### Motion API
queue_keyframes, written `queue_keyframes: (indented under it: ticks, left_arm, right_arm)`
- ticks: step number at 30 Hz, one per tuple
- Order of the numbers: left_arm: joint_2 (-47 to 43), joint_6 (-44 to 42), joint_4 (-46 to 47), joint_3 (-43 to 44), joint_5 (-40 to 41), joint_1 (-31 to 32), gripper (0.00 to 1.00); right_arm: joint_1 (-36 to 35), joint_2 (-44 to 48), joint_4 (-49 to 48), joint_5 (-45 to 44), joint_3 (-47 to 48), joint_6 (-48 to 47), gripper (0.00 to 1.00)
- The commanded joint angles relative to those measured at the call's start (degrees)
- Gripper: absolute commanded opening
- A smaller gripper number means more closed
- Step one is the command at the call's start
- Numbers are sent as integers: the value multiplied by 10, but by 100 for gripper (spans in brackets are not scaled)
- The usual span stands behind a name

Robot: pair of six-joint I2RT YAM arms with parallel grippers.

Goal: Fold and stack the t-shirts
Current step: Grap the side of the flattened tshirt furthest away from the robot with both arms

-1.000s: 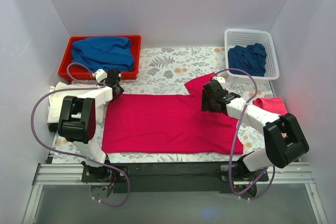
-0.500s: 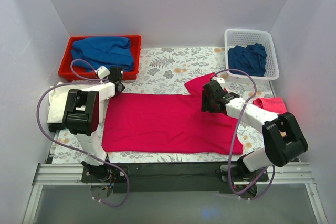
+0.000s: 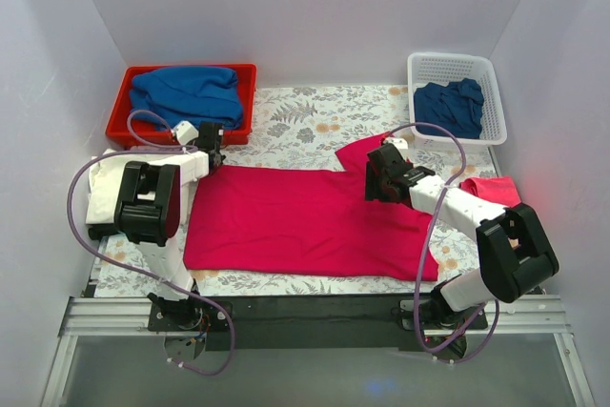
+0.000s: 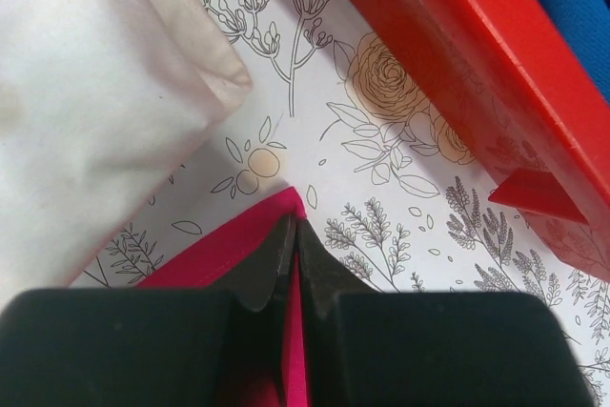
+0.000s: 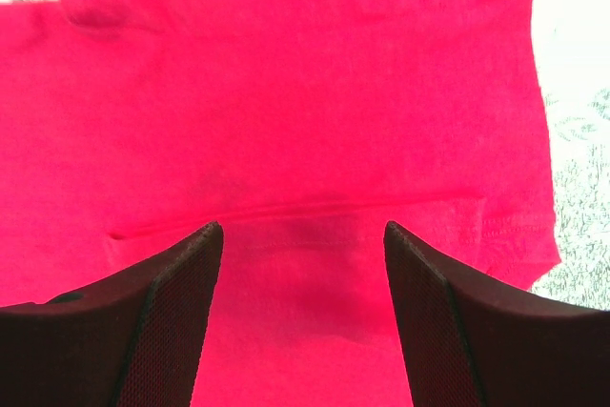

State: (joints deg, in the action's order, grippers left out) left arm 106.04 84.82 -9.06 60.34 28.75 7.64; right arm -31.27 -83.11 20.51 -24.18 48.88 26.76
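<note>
A crimson-pink t-shirt [image 3: 305,221] lies spread flat on the floral table cover [image 3: 315,126]. My left gripper [image 3: 215,163] sits at the shirt's far left corner. In the left wrist view its jaws [image 4: 295,228] are shut on that corner [image 4: 272,216], with crimson cloth pinched between them. My right gripper [image 3: 375,181] hovers over the shirt's right part near the sleeve. Its fingers [image 5: 303,228] stand wide open with only flat crimson cloth [image 5: 286,92] below them.
A cream folded t-shirt [image 3: 110,188] [image 4: 86,102] lies left of the left gripper. A red bin [image 3: 119,121] [image 4: 457,54] at the back left holds a blue shirt [image 3: 186,92]. A white basket [image 3: 496,102] at the back right holds dark blue cloth [image 3: 450,107]. A pink shirt [image 3: 494,190] lies at right.
The left arm moved slightly at the shirt's far left corner and its jaws closed on the cloth. The shirt's left edge shifted slightly left. The right gripper barely moved.
</note>
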Motion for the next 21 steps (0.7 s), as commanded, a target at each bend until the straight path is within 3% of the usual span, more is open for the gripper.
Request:
queue_keyframes:
  ticks: [1,7,17,19,21]
  left_arm:
    - [-17,-9,-39,-27,-11,-2,0]
    - [-83,-11,-39,-64,2,0,0]
    - [-171,4,-51,-95,31,1,0]
    - [-169,4,-51,-94,31,1,0]
    - [-166,4,-51,-91,25,1,0]
  right_arm:
    - [-3,-8,-10,-20,42,-4,73]
    - [2,-52,-21,-74,125,-54,74]
    - [93,-258,-51,-45,328,-127,72]
    - [106,-287,-53,-38,370,-132,67]
    - [129,-328,-56,-4,395,-131,52]
